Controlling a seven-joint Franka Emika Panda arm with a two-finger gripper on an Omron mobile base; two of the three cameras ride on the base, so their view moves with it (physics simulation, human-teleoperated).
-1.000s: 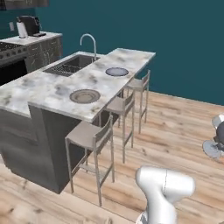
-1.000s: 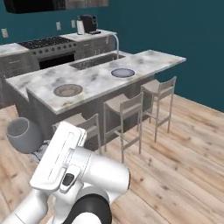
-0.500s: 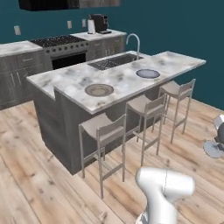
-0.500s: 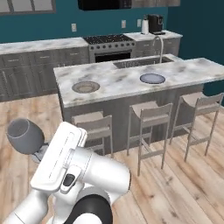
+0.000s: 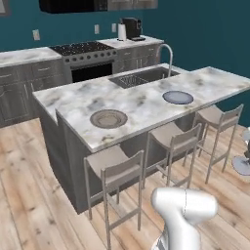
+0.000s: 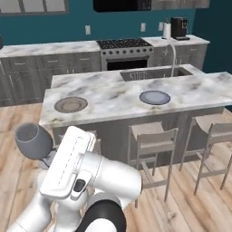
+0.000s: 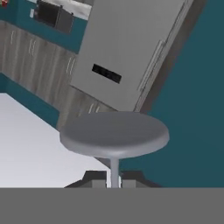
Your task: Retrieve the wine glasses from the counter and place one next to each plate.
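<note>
Risk here is the wine glass (image 6: 32, 140) tipping or slipping: your gripper (image 7: 114, 179) has its jaws clamped on the thin stem alone, bowl carried out to the side of the arm, so a sharp swing could shake it loose. Stools (image 5: 114, 171) line the island (image 5: 146, 110) edge between you and the plates, so come in over their backs. You have open marble beside the brownish plate (image 5: 108, 118) and around the pale blue plate (image 5: 177, 97); keep off the sink (image 5: 141, 77) behind them.
</note>
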